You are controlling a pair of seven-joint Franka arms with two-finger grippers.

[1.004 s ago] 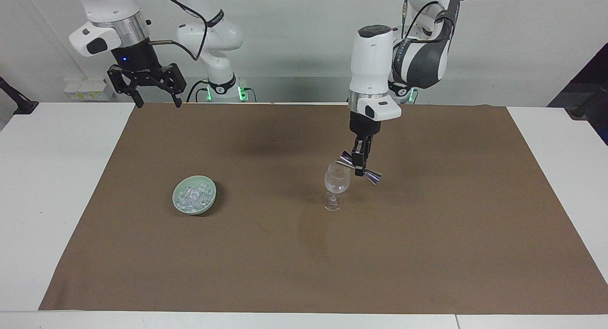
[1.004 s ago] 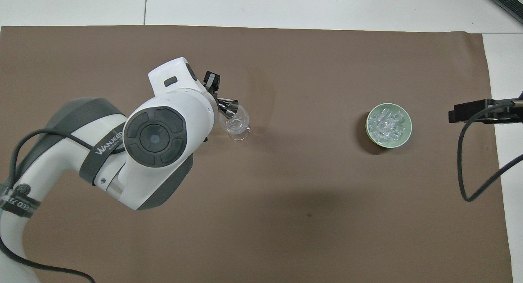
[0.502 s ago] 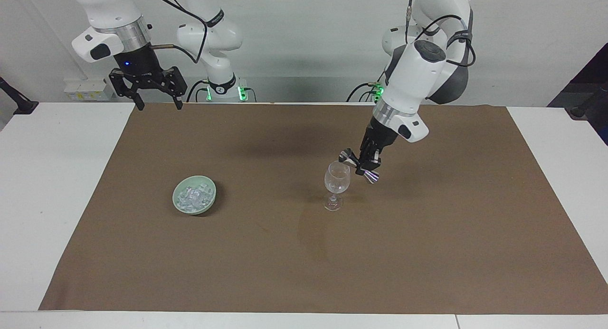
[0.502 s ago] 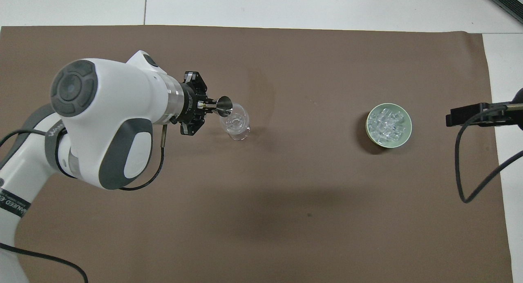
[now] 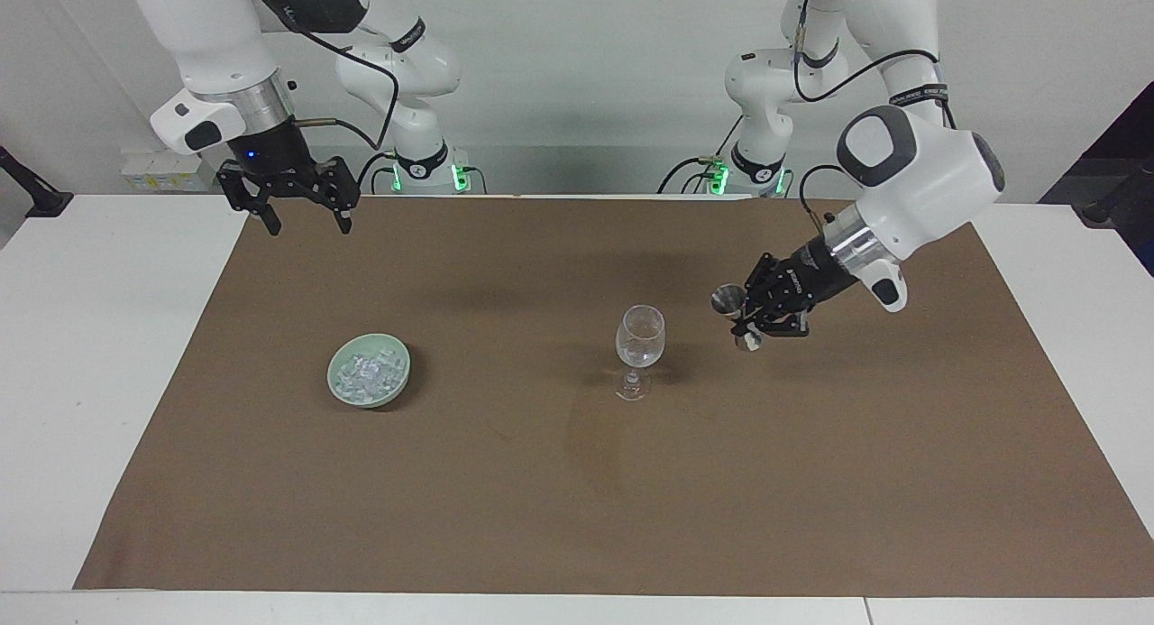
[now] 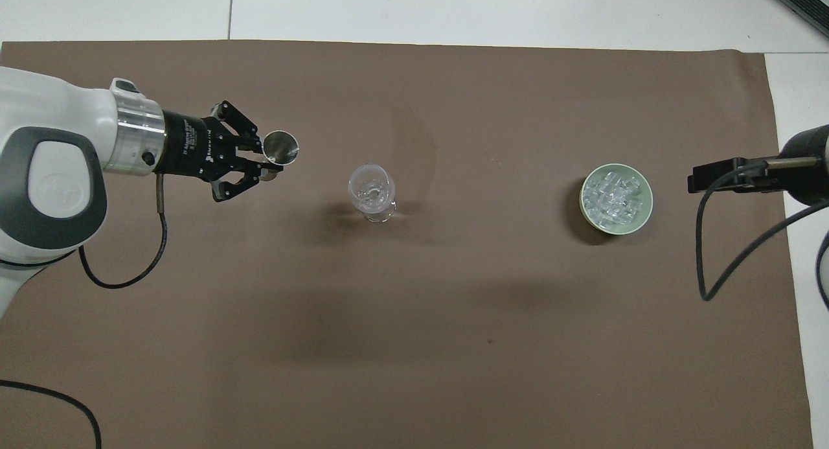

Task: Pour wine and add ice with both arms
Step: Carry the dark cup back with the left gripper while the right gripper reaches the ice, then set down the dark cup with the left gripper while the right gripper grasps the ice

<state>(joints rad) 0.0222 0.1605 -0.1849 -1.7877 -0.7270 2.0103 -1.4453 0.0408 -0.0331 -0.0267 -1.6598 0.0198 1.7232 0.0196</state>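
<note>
My left gripper (image 5: 745, 318) was clamped on a small metal jigger (image 6: 280, 146), held up over the brown mat (image 5: 811, 481), beside the wine glass (image 5: 639, 348) but apart from it, toward the left arm's end of the table. Jigger sat roughly upright, mouth up. The glass stood upright mid-mat btwn my two grippers. My right gripper (image 5: 305, 217) hung w/ fingers apart over the mat's edge at the right arm's end, starting down. Ice (image 6: 614, 197) lay piled in the pale green bowl (image 5: 335, 379), on the mat toward the right arm's end, well apart from both grippers.
</note>
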